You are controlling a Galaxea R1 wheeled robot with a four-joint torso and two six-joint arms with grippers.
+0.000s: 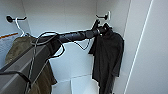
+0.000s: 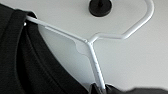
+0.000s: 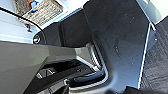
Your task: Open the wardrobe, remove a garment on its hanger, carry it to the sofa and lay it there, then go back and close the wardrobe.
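Note:
The wardrobe (image 1: 67,15) stands open, white inside. At its right side the garment (image 1: 108,55), a black T-shirt, hangs from a black hook (image 1: 104,17). My left arm reaches across from the lower left, and my left gripper (image 1: 99,29) is at the shirt's collar. In the left wrist view the white hanger (image 2: 92,47) curves around the round black hook mount (image 2: 100,7), with the black T-shirt (image 2: 20,60) draped over one shoulder of it. My left gripper (image 2: 102,89) is shut on the hanger's lower wire, dark fingertips (image 2: 94,89) pressing it on both sides.
An olive-brown jacket (image 1: 22,52) hangs on another white hanger from a hook (image 1: 10,18) at the wardrobe's left. A white door panel (image 1: 150,50) stands at the right. The right wrist view shows a woven basket (image 3: 43,10) and dark carpet (image 3: 156,70).

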